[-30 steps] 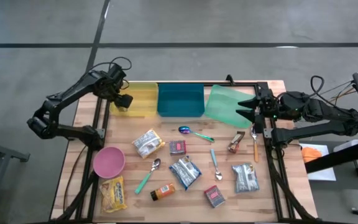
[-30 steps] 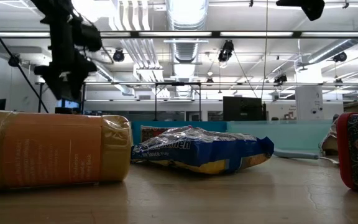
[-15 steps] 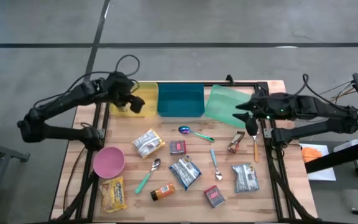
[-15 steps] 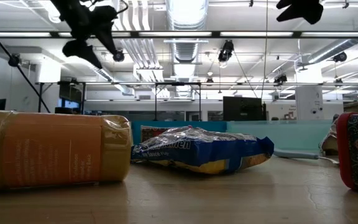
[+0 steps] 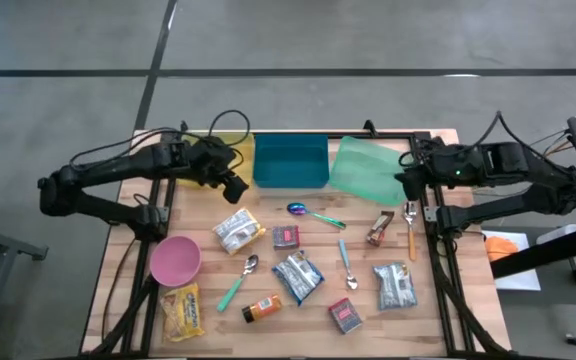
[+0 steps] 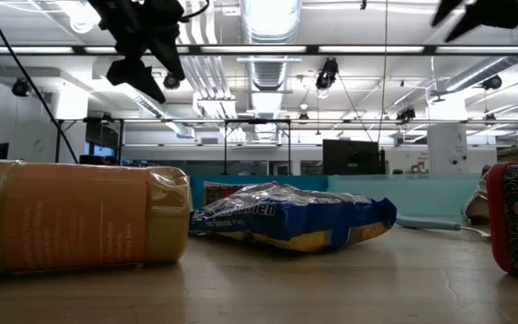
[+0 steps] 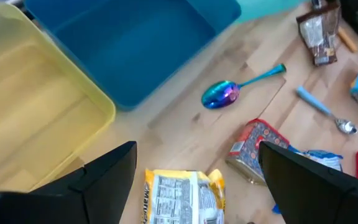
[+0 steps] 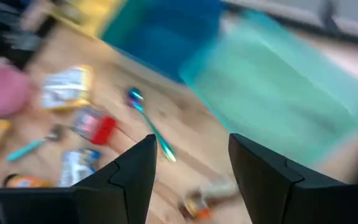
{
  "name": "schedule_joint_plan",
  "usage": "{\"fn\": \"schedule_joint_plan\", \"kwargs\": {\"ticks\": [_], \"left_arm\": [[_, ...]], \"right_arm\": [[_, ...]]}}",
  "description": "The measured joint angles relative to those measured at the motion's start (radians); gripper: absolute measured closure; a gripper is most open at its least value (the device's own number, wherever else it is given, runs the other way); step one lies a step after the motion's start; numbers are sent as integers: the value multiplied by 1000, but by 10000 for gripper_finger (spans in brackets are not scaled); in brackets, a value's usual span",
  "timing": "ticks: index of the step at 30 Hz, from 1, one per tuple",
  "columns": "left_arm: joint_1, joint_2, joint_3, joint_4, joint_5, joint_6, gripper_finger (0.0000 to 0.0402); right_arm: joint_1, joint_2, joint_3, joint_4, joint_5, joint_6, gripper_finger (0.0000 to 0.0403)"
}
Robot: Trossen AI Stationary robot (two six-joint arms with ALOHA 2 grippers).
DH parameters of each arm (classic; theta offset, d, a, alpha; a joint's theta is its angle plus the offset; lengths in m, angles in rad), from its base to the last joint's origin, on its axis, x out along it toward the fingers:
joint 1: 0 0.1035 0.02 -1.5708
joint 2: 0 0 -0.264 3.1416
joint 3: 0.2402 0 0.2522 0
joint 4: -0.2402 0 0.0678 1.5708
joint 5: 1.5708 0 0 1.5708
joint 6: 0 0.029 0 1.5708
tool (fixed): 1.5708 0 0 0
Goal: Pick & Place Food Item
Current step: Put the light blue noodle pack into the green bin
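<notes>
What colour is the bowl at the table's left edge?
Pink; the bowl shows best in the high view.

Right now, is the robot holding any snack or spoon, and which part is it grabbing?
Nothing is held. The left tool hangs open above the table near the yellow bin, and the right tool is open and empty too.

overhead camera looks straight down; low camera sits at tabletop level; both wrist cameras share the blue bin [image 7: 135, 46].
</notes>
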Motion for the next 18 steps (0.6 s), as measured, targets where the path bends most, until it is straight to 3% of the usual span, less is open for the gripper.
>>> {"fn": "schedule_joint_plan", "kwargs": {"ticks": [4,8,14,18], "left_arm": [[-3,21,0,4,0,15,58],[-3,31,0,9,0,30,58],[-3,31,0,8,-1,53,58],[-3,33,0,8,-3,66,58]], "right_arm": [[0,20,-31,-116,-37,175,206],[0,65,-65,-120,-104,230,207],[0,155,-127,-146,-213,206,207],[29,183,-168,-107,-262,70,207]]}}
